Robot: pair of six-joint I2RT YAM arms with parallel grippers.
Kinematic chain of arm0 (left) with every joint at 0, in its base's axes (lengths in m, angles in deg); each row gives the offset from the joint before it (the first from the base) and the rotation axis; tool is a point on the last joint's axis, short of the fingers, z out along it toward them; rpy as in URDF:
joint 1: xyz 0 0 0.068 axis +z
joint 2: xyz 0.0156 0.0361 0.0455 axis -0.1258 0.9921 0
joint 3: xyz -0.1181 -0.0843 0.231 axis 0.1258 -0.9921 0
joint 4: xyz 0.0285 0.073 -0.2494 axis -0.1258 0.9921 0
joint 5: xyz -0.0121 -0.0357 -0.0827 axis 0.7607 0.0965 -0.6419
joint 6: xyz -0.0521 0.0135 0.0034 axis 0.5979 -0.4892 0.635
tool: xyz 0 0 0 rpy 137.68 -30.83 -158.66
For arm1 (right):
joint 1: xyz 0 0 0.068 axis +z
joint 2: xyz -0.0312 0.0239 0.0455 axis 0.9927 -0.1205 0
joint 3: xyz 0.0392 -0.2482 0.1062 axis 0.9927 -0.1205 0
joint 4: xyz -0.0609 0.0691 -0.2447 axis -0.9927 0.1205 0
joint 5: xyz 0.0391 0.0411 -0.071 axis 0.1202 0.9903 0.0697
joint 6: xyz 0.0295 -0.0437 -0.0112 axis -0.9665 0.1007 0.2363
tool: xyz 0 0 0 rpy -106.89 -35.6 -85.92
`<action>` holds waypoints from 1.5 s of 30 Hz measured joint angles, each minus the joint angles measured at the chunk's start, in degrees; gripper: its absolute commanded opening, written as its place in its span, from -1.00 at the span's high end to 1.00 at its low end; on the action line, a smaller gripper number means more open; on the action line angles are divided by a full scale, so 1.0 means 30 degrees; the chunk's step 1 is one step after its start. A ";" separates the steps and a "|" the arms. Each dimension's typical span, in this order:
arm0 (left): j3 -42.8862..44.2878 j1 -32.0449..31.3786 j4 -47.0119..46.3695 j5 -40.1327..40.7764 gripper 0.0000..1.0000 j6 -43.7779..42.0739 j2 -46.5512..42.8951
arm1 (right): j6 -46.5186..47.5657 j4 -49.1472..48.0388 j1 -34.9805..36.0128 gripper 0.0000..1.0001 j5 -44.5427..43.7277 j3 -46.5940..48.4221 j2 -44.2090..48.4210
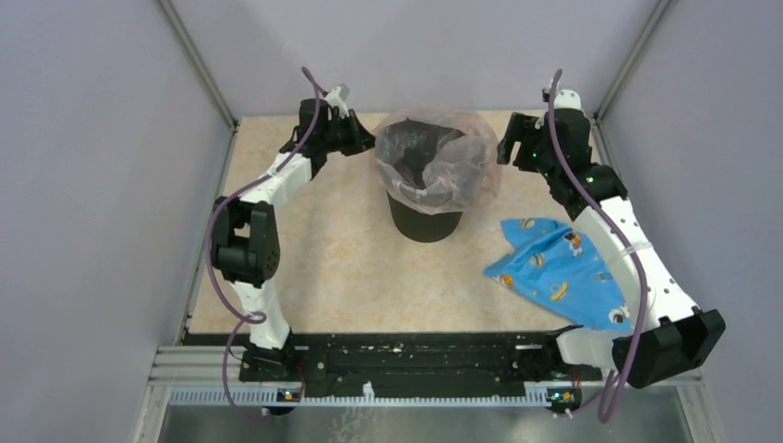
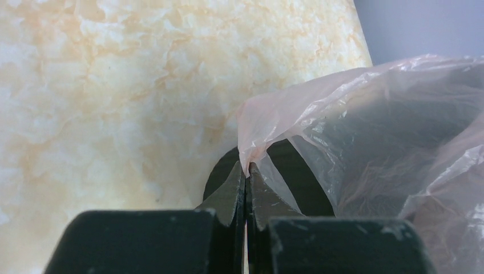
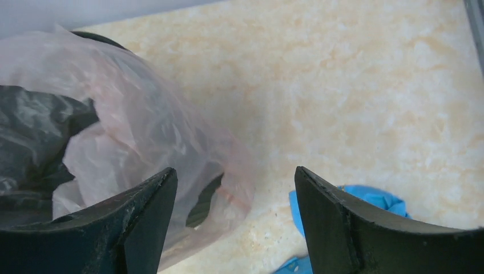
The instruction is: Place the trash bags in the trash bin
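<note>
At the near right of the table, a blue cloth is seen lying flat, partly covered by the right arm. Small coloured pictures are printed on it, but they are too small for any writing to be read.

Further back, in the middle, the bin is found upright on the table. Its rim is covered by the bag. The film is sunk partly into the mouth, so the dark inside is seen through it, and it is puffed out over the rim on the right side.

The left gripper is held at the left side of the rim. Its fingers are pressed tight together, and an edge of the bag is pinched between the tips, just above the black rim.

The right gripper is held at the right side of the bin with its fingers spread wide apart, and nothing is gripped by it. The bulging film is seen just beside one finger; whether it is touched cannot be told.
</note>
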 measured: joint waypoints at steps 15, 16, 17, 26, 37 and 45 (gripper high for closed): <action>0.7934 -0.1916 0.1443 -0.0823 0.76 -0.0721 0.5195 | -0.0175 -0.0459 -0.0619 -0.60 0.2929 0.4750 -0.3118; 0.8145 -0.2047 0.1457 -0.0860 0.76 -0.0772 0.5333 | -0.0313 -0.0452 -0.0787 -0.58 0.3213 0.4750 -0.3198; 0.8247 -0.2164 0.1515 -0.0882 0.76 -0.0801 0.5406 | -0.0474 -0.0459 -0.1013 -0.56 0.3643 0.4736 -0.3264; 0.9632 -0.2601 0.1807 -0.1042 0.68 -0.1137 0.6317 | -0.4626 -0.4612 -0.6047 -0.47 1.0397 0.0058 -0.3009; 1.0797 -0.2565 0.2674 -0.0816 0.09 -0.1268 0.6914 | -1.1373 -1.2743 -0.5901 -0.37 1.5096 -0.7970 -0.1596; 1.2947 -0.1989 0.2805 -0.0525 -0.27 -0.1515 0.6914 | -1.3675 -1.5387 -0.2412 -0.29 1.2939 -1.0928 0.0313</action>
